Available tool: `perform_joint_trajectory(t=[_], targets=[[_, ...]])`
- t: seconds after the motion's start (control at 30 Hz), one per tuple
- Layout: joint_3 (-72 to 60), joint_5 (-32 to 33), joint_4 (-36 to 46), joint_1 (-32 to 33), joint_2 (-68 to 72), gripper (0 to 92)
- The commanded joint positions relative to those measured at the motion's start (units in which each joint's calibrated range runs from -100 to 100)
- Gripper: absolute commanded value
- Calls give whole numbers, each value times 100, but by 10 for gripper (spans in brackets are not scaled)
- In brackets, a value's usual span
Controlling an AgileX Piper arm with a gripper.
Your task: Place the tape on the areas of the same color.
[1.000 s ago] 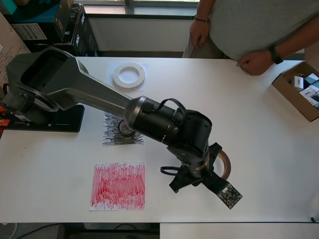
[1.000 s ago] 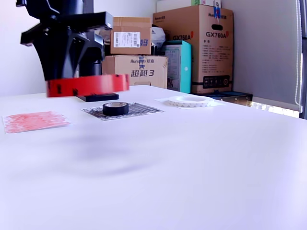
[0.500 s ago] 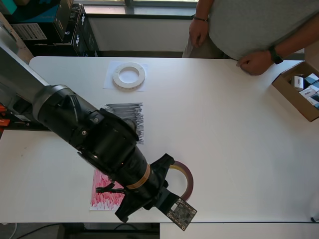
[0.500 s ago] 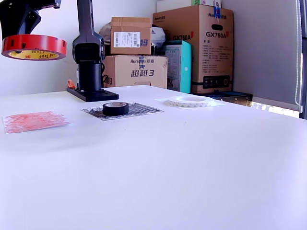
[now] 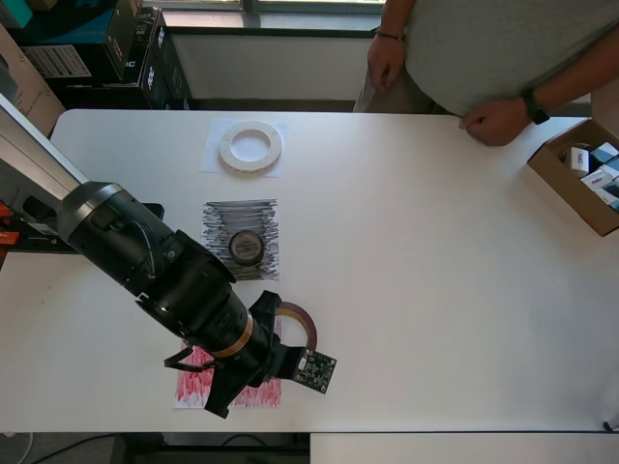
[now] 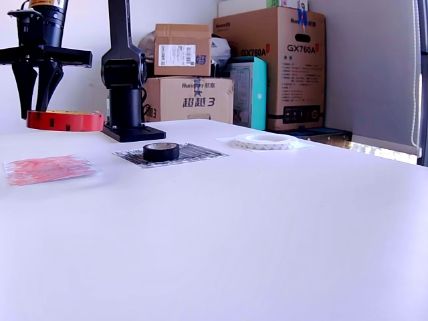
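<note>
My gripper (image 5: 279, 329) (image 6: 37, 107) is shut on the reddish-brown tape roll (image 5: 298, 315) (image 6: 65, 121), holding it flat above the table. In the overhead view the roll hangs at the right edge of the red scribbled area (image 5: 191, 385) (image 6: 50, 167), most of which my arm hides. The small black tape roll (image 5: 244, 246) (image 6: 161, 151) lies on the black scribbled area (image 5: 242, 217) (image 6: 200, 153). Far back on a white sheet rests the whitish tape roll (image 5: 250, 147) (image 6: 265, 140).
A person (image 5: 503, 48) stands at the table's far edge with a hand (image 5: 493, 121) on it. An open cardboard box (image 5: 578, 174) sits at the overhead view's right. The arm's black base (image 6: 130, 130) and stacked cartons (image 6: 267, 67) stand behind.
The arm swung to the overhead view's left with the reddish-brown roll and kept it at about the same height above the table, now by the red area.
</note>
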Motion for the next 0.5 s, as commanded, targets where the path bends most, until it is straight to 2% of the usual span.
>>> perform_joint_trajectory(t=[0.0, 0.2, 0.47], targets=[[666, -389, -571, 25, -366, 0], [1948, -741, -1301, -7, -1377, 0], [2238, -855, -1335, -267, -1610, 0]])
